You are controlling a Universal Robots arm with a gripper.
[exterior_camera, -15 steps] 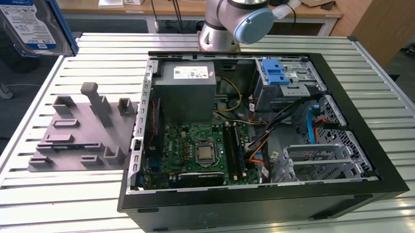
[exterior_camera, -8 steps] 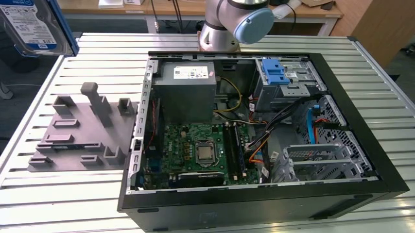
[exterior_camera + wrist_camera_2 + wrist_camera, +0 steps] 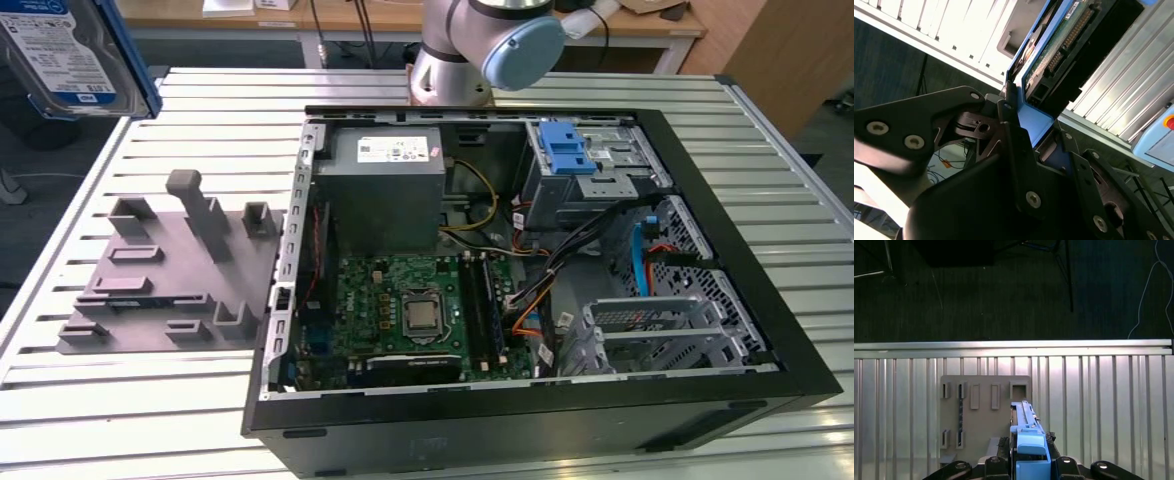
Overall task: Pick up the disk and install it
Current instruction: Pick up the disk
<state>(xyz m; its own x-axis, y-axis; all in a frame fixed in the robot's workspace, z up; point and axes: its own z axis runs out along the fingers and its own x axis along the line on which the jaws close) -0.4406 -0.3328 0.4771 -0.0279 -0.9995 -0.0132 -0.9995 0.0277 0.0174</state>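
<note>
Disk (image 3: pixel 67 55) aloft at exterior view's upper left, clear of slatted surface (image 3: pixel 134 400), well apart from open computer case (image 3: pixel 534 425). Claw (image 3: pixel 1029 115) pinches disk by blue carrier bracket (image 3: pixel 1036 122), fingers closed on either side. In first wrist view, disk edge-on, sticking out beyond claw; grey moulded tray (image 3: pixel 981 390) on surface below.

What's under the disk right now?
In the first wrist view the disk, held in the claw, hangs above the grey slotted fixture on the slatted table. The fixture's stretch directly beneath disk and claw is empty.
</note>
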